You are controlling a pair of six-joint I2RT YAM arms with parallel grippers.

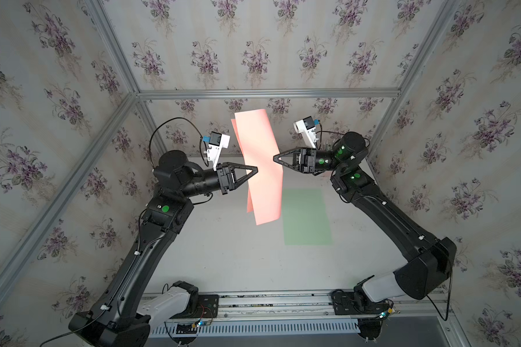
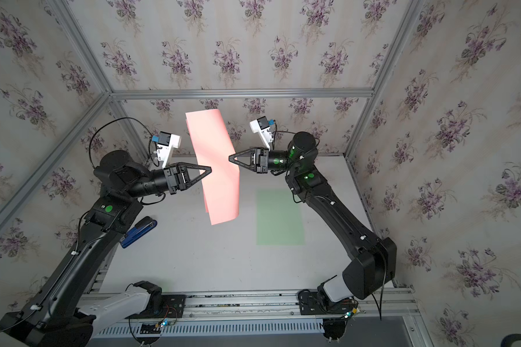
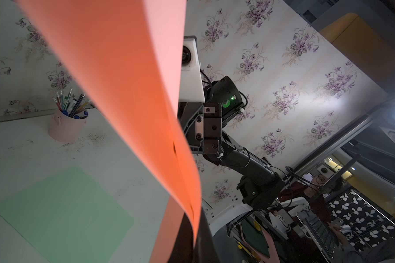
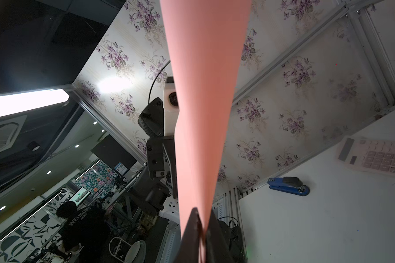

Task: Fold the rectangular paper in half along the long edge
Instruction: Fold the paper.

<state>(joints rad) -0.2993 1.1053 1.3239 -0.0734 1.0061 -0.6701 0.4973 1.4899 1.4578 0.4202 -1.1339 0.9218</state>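
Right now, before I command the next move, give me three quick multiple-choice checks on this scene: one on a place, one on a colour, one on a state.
1. Where is the green sheet? A flat on the table; B held in the air; C hanging over the table's edge.
2. What colour is the stapler? A red; B blue; C yellow.
3. How is the pink paper? A flat on the table; B crumpled into a ball; C lifted and bent.
Key: A, the green sheet lies flat on the table; B, the stapler's body is blue; C, the pink paper hangs curved above the table, the left gripper shut on it.
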